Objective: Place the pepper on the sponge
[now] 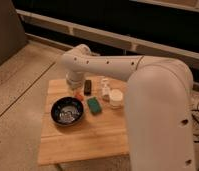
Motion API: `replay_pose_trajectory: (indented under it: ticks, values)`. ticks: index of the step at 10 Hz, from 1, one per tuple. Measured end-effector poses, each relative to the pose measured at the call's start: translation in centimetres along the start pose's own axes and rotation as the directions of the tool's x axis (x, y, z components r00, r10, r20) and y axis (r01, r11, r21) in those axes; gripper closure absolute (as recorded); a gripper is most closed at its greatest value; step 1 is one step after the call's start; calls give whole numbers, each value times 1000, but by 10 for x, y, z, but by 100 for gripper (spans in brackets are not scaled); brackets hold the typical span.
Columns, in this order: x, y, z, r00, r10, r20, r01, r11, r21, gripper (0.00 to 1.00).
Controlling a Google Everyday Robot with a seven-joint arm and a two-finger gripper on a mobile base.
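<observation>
My gripper holds a small orange pepper (pixel 79 96) above the wooden table (pixel 93 137), between the dark bowl (pixel 67 111) and an upright dark block (pixel 87 86). The teal-green sponge (pixel 94 105) sits just right of the bowl, a short way right of and nearer than the pepper. My white arm reaches in from the right foreground and curves over the back of the table. My gripper (pixel 73 83) hangs at the back left of the table, holding the pepper.
A small clear shaker (pixel 105 89) and a white round cup (pixel 116 98) stand right of the sponge. My bulky forearm (pixel 158 110) covers the table's right side. Speckled floor (pixel 18 80) lies to the left, and a dark wall is behind.
</observation>
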Motion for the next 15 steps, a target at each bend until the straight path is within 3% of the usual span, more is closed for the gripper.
replay_pose_trajectory:
  ticks: [3,5,7,12,15]
  values:
    - [3,1,6,1000,10,-21,-10,1000,-6,100]
    - [36,-10,30,990,82,-114,-85,996,-20,100]
    - [70,-25,48,968,165,-189,-172,985,-19,100]
    - [91,-57,58,935,258,-242,-259,966,29,100]
    - [96,-70,66,921,278,-274,-274,960,54,100]
